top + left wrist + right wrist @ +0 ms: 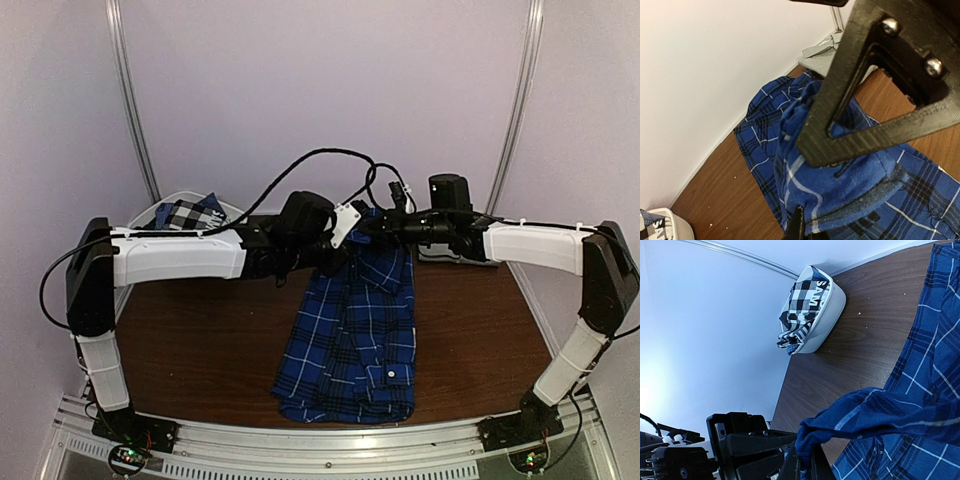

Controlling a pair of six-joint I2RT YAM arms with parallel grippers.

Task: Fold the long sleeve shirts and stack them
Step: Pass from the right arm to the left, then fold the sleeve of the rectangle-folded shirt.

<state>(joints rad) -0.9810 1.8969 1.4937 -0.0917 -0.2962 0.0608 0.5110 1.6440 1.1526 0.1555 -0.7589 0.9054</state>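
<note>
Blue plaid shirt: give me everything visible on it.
The blue plaid shirt is royal-blue woven cloth crossed by black and white lines. A cuff shows near its front edge. It lies lengthwise on the brown table, rumpled, with its far end raised and bunched. The left gripper and right gripper each pinch that far end.

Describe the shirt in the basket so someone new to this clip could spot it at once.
Start at the brown table; at its far left corner sits a white basket. Bundled inside is the black-and-white check shirt, unlike the blue plaid shirt spread mid-table.
</note>
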